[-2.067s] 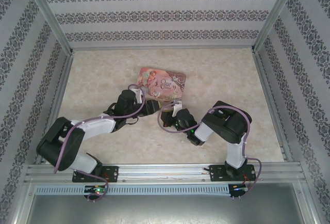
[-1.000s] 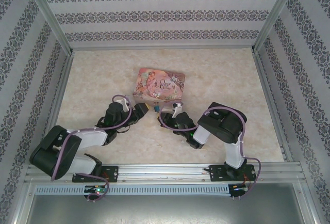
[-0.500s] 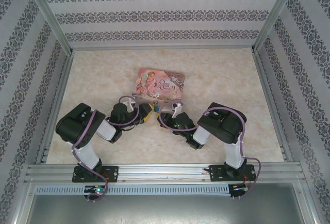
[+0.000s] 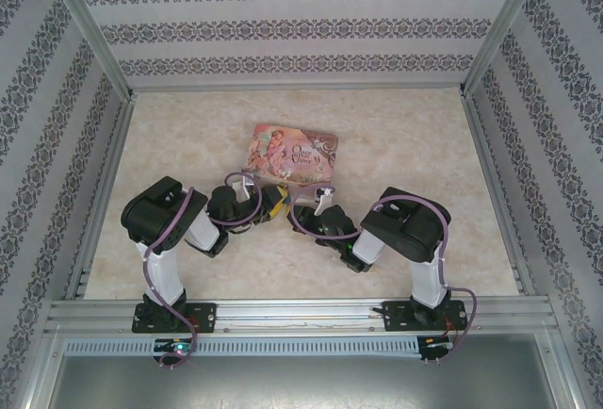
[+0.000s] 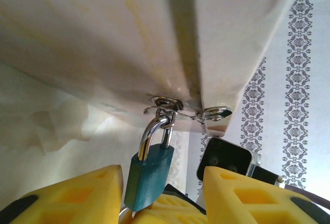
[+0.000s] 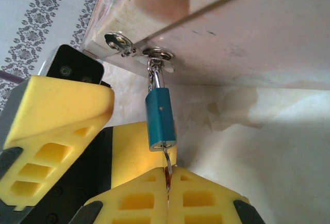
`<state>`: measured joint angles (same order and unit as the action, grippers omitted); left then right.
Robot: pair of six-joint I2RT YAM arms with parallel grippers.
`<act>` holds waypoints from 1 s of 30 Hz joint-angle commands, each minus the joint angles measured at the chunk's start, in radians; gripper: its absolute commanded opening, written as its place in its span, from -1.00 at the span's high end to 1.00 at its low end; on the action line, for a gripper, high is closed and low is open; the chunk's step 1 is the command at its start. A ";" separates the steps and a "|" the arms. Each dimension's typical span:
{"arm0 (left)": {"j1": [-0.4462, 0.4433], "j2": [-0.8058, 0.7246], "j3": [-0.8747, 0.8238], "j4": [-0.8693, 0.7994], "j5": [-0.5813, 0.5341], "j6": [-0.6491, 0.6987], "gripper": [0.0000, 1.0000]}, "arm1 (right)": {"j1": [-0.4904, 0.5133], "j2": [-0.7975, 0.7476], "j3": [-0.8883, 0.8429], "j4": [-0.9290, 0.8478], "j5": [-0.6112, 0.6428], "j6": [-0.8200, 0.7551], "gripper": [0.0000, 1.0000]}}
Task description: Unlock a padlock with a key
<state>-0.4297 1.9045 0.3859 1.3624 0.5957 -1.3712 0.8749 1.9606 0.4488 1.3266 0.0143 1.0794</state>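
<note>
The small teal padlock (image 5: 149, 175) hangs by its silver shackle (image 5: 153, 133) from the hasp of the pink tin (image 4: 290, 153). My left gripper (image 5: 162, 175) is open, with its yellow fingers (image 5: 77, 198) on either side of the padlock body. A gap shows on the right side. In the right wrist view the padlock (image 6: 161, 121) hangs straight down, and the key (image 6: 167, 163) is in its bottom keyhole. My right gripper (image 6: 168, 178) is shut on the key just below the padlock. In the top view my left gripper (image 4: 272, 200) and right gripper (image 4: 300, 205) meet at the tin's near edge.
The tin lies on the marble-patterned table (image 4: 405, 145), with patterned walls on three sides. A silver hasp plate (image 6: 119, 43) sits on the tin's front wall. The left arm's elbow (image 4: 155, 211) stands raised at the near left, and the right arm (image 4: 405, 230) is folded at the near right.
The left arm has folded upward and carried its gripper right to the padlock, with its jaws narrowing around the body. The right arm and key have stayed put.
</note>
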 commanded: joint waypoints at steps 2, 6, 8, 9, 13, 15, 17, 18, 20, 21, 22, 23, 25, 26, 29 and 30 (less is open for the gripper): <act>0.009 0.019 0.027 0.066 0.016 -0.010 0.13 | 0.010 -0.019 -0.009 0.056 -0.011 0.013 1.00; 0.010 0.031 0.034 0.066 0.019 -0.012 0.15 | 0.009 -0.022 -0.006 0.056 -0.018 0.013 1.00; 0.010 0.035 0.038 0.066 0.021 -0.012 0.18 | 0.006 -0.025 -0.005 0.057 -0.019 0.016 1.00; 0.010 0.036 0.040 0.066 0.021 -0.012 0.19 | 0.006 -0.026 -0.006 0.057 -0.020 0.017 1.00; 0.010 0.040 0.051 0.066 0.027 -0.009 0.27 | 0.004 -0.032 -0.007 0.057 -0.021 0.032 1.00; 0.010 0.041 0.056 0.066 0.030 -0.008 0.31 | 0.002 -0.040 -0.007 0.057 -0.021 0.036 1.00; 0.010 0.041 0.060 0.066 0.032 -0.008 0.36 | 0.001 -0.048 -0.007 0.057 -0.023 0.038 1.00; 0.010 0.041 0.062 0.066 0.030 -0.007 0.40 | 0.000 -0.050 -0.005 0.057 -0.025 0.037 1.00; 0.009 0.039 0.064 0.066 0.032 -0.008 0.45 | -0.002 -0.054 -0.005 0.057 -0.026 0.038 1.00; 0.009 0.036 0.064 0.066 0.029 -0.008 0.49 | -0.002 -0.057 -0.006 0.057 -0.025 0.038 1.00; 0.010 0.033 0.062 0.064 0.026 -0.008 0.51 | -0.002 -0.058 -0.009 0.056 -0.024 0.037 1.00; 0.010 0.027 0.059 0.064 0.023 -0.008 0.55 | -0.003 -0.060 -0.011 0.057 -0.020 0.036 1.00; 0.009 0.017 0.054 0.064 0.018 -0.008 0.63 | -0.002 -0.070 -0.020 0.057 -0.012 0.033 0.93; 0.010 0.012 0.053 0.064 0.016 -0.008 0.67 | -0.002 -0.077 -0.027 0.057 -0.004 0.026 0.87; 0.009 -0.006 0.044 0.063 0.007 -0.008 0.71 | 0.001 -0.108 -0.056 0.057 0.030 0.007 0.71; 0.010 -0.014 0.041 0.059 0.005 -0.008 0.72 | 0.001 -0.121 -0.069 0.056 0.045 -0.001 0.66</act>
<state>-0.4301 1.9289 0.4236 1.3647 0.6182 -1.3792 0.8669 1.8946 0.4107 1.3323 0.0269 1.1091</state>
